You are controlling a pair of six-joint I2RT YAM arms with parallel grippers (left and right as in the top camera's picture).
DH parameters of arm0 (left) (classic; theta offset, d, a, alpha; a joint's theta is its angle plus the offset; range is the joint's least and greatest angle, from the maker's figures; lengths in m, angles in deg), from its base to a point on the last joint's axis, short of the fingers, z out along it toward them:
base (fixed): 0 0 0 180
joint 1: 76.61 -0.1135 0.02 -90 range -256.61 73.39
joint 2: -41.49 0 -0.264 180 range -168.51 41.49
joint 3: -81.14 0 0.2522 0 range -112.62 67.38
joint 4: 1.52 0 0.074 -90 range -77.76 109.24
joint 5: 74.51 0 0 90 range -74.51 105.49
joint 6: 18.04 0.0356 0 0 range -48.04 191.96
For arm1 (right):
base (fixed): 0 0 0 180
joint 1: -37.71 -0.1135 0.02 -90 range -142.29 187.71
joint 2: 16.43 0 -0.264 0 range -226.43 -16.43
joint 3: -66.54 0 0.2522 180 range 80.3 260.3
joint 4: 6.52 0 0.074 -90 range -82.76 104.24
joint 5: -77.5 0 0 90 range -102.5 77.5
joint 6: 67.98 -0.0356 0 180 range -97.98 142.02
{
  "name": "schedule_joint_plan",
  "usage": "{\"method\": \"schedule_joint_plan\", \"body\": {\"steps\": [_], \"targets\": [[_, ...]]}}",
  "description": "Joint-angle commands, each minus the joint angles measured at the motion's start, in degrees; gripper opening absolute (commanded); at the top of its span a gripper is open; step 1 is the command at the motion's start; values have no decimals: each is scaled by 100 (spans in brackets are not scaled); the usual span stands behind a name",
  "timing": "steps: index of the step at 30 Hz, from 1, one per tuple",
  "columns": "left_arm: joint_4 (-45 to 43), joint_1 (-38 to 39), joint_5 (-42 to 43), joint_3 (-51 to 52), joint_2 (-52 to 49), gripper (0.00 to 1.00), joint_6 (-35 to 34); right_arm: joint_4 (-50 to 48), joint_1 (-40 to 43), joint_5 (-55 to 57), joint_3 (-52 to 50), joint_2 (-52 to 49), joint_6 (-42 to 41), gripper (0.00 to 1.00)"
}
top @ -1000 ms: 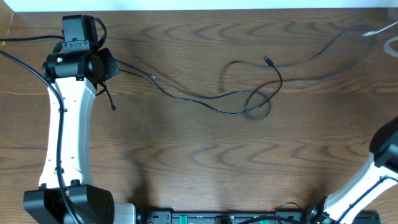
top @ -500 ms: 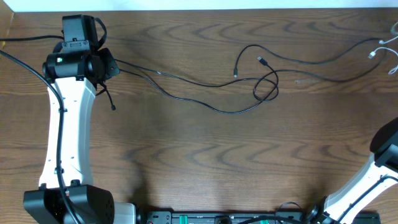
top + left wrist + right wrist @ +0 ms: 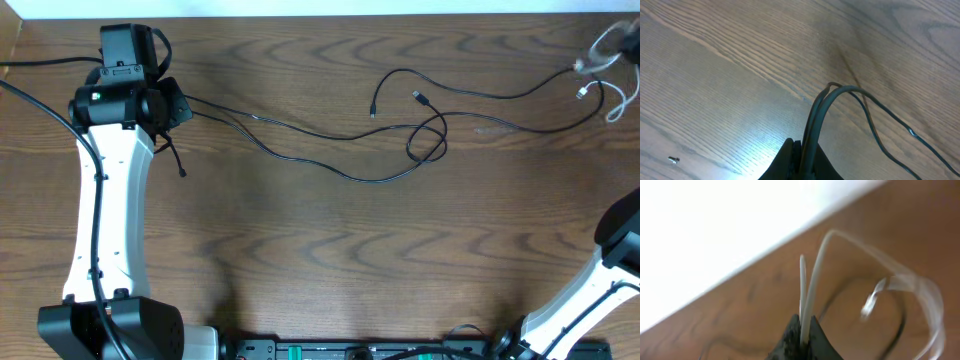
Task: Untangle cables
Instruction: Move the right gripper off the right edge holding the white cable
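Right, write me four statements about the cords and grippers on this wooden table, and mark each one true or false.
1. The left gripper is shut on the thin black cables. True.
2. The thin white cable lies flat in the middle of the brown wooden table. False: the right gripper holds it, near the table's far right corner.
3. The black cables cross themselves in a small loop. True.
4. The right gripper is open and empty. False: it is shut on the white cable.
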Motion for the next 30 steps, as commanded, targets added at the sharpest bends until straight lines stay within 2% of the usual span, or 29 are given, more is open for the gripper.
{"method": "schedule_joint_plan", "body": {"steps": [1, 7, 10, 14, 15, 16, 17, 18, 24, 30], "targets": [[20, -17, -11, 59, -2, 8, -31, -896, 166, 872, 136, -35, 70, 1], [17, -17, -9, 59, -2, 7, -33, -1803, 212, 2721, 133, -146, 70, 1], [17, -17, -9, 59, -2, 7, -33, -1928, 225, 3226, 133, -409, 70, 1], [17, -17, -9, 59, -2, 7, -33, -1910, 295, 3329, 133, -953, 72, 1], [17, -17, -9, 59, -2, 7, -33, -1869, 310, 3303, 133, -1117, 72, 12], [17, -17, -7, 59, -2, 7, -33, -1801, 315, 3285, 133, -1241, 72, 51], [17, -17, 15, 59, -2, 7, -33, -1694, 315, 3252, 133, -1368, 74, 96], [17, -17, 70, 59, -2, 7, -31, -1565, 315, 3226, 133, -1460, 74, 99], [15, -17, 138, 59, -2, 7, -31, -831, 304, 2898, 151, -1351, 186, 99], [15, -17, 138, 59, -2, 7, -20, -236, 282, 2114, 157, -743, 682, 99]]}}
